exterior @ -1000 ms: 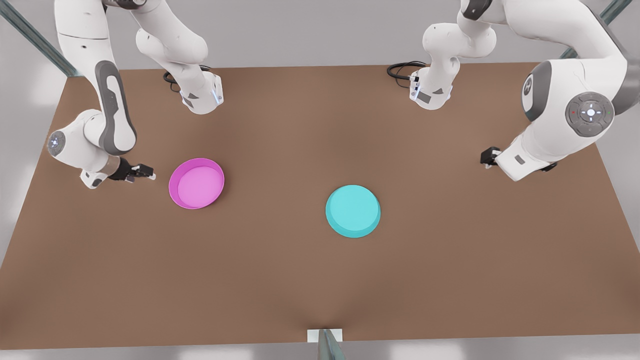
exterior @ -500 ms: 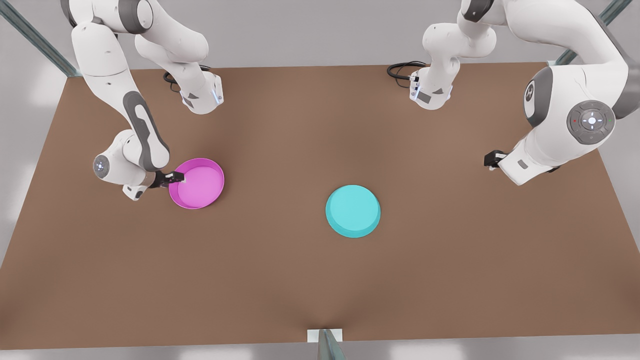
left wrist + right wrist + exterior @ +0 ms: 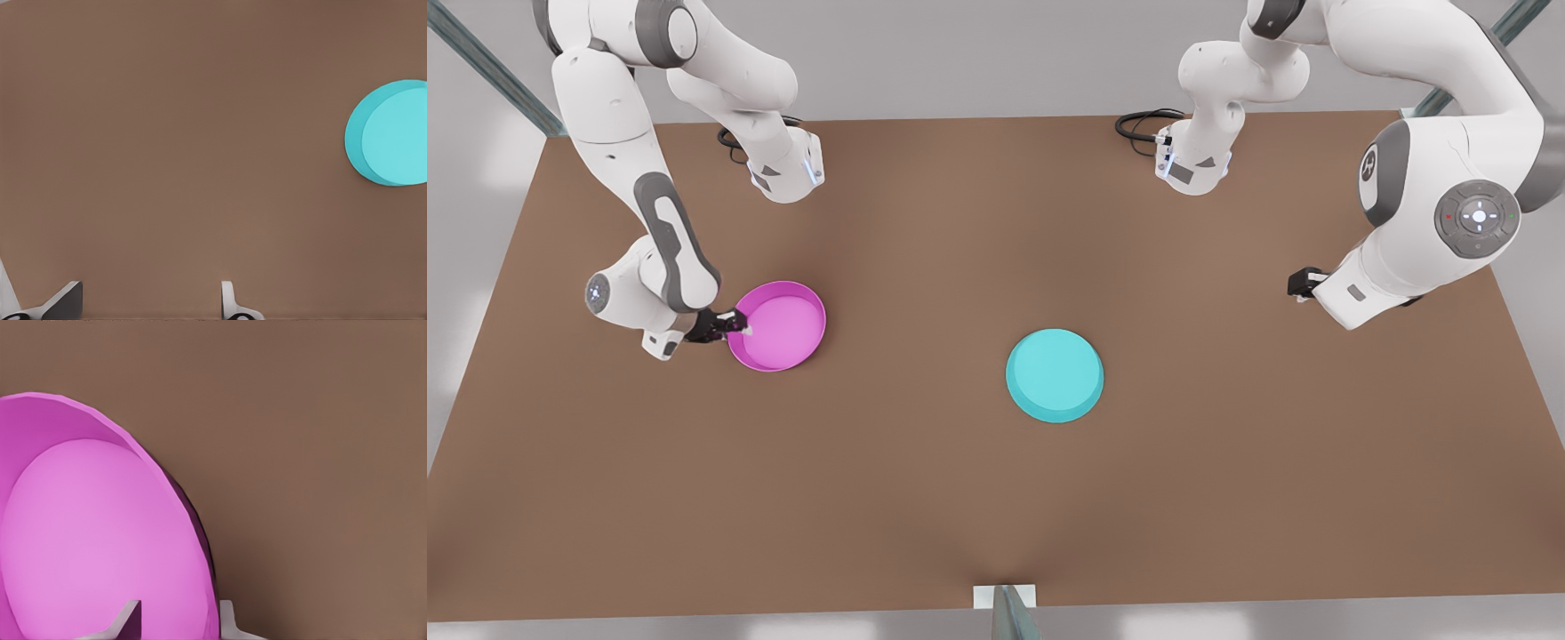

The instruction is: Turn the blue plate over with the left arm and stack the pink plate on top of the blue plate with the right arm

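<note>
The pink plate [image 3: 778, 325] lies rim up on the brown table [image 3: 925, 498] at the front view's left. My right gripper [image 3: 738, 327] is at its left edge. In the right wrist view the right gripper [image 3: 179, 617] is open at a narrowed gap. One finger is inside the pink plate [image 3: 93, 540], the other is outside, and the rim is between them. The blue plate [image 3: 1055, 374] lies flat near the middle, flat face up with its outer wall showing. My left gripper [image 3: 1296, 284] waits open far to its right, over bare table, and the blue plate [image 3: 393, 133] is well ahead of it.
Both arm bases [image 3: 787, 169] [image 3: 1192, 164] stand at the table's far edge with black cables beside them. A metal post [image 3: 1009, 613] rises at the middle of the near edge. Bare brown table separates the two plates.
My right gripper swung from left of the pink plate onto its left rim, then shifted slightly back. The left arm drew a little toward the front view's right. Neither plate has moved.
</note>
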